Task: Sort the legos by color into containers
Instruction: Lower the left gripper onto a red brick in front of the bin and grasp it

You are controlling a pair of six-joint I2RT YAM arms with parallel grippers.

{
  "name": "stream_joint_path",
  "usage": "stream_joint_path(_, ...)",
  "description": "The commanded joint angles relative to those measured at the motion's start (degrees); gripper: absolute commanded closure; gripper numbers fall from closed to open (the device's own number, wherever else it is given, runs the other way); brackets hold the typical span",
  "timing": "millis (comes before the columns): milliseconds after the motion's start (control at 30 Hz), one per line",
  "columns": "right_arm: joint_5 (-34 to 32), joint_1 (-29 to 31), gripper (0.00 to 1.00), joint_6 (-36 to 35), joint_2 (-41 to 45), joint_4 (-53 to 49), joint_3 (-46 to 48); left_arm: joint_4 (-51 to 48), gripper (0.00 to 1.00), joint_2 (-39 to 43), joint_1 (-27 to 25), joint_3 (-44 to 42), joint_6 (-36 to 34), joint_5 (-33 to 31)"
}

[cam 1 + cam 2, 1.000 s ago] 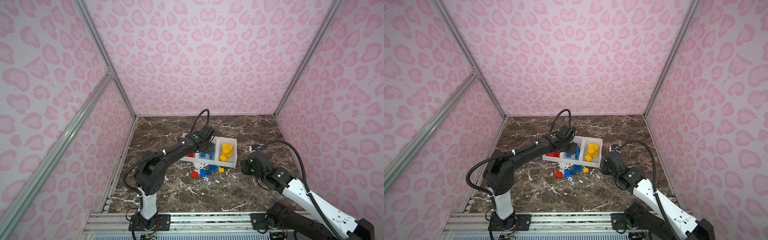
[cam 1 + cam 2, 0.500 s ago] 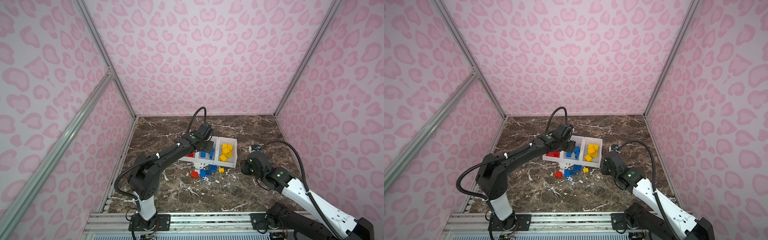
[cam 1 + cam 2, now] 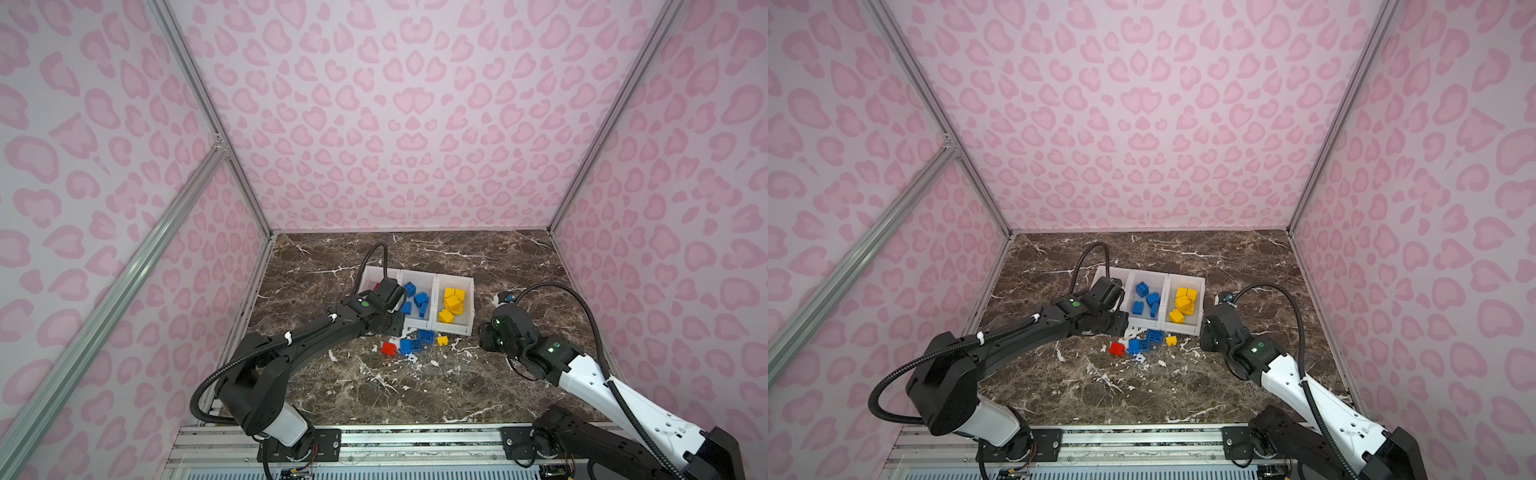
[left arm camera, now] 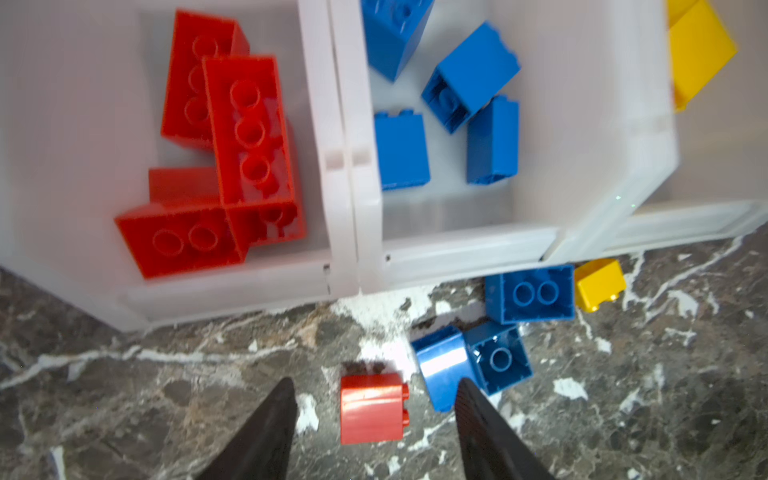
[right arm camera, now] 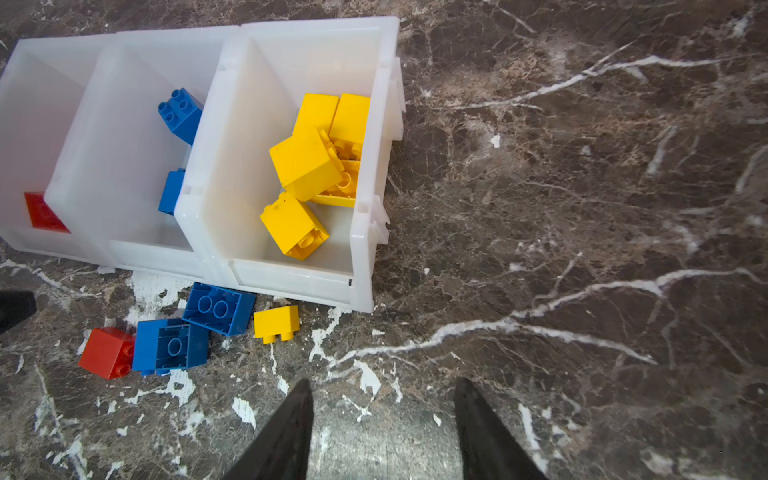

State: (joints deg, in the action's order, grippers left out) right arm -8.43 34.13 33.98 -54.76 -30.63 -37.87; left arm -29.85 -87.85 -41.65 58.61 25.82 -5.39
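Three joined white containers [image 3: 453, 329] [image 4: 345, 158] hold red legos [image 4: 249, 133] in the left one, blue legos [image 4: 403, 151] in the middle one and yellow legos [image 5: 305, 164] in the right one. On the marble in front lie a loose red brick [image 4: 372, 409] [image 3: 389, 348], three blue bricks [image 4: 528, 293] [image 5: 170, 345] and a small yellow brick [image 5: 276, 322] [image 4: 598, 282]. My left gripper [image 4: 374, 380] is open above the red brick, one finger on each side, not touching it. My right gripper [image 5: 383, 381] is open and empty over bare marble, right of the bricks.
Pink patterned walls close in the marble table [image 3: 415, 395] on three sides. An aluminium rail [image 3: 374, 436] with both arm bases runs along the front edge. The left arm's cable [image 3: 374, 257] arches over the left container.
My left gripper has drawn back from above the middle container toward the front and left, ending over the loose red brick. The right arm has not moved.
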Motion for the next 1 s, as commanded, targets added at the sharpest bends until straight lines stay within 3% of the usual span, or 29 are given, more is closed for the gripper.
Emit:
stream_joint_path(0, 0.8, 0.1, 0.44, 0.4, -0.5, 2.3, 0.5, 1.0, 0.36, 1.1, -0.5, -2.7, 2.9, -0.2)
stream_joint_path(333, 0.9, 0.1, 0.44, 1.0, -0.2, 2.6, 1.1, 2.0, 0.37, -0.4, -2.3, -7.0, 4.0, -0.5)
stream_joint_path(967, 0.6, 0.1, 0.45, 1.4, 0.5, 1.5, 1.1, 3.8, 0.44, -7.1, -4.8, -5.1, 1.5, -1.6)
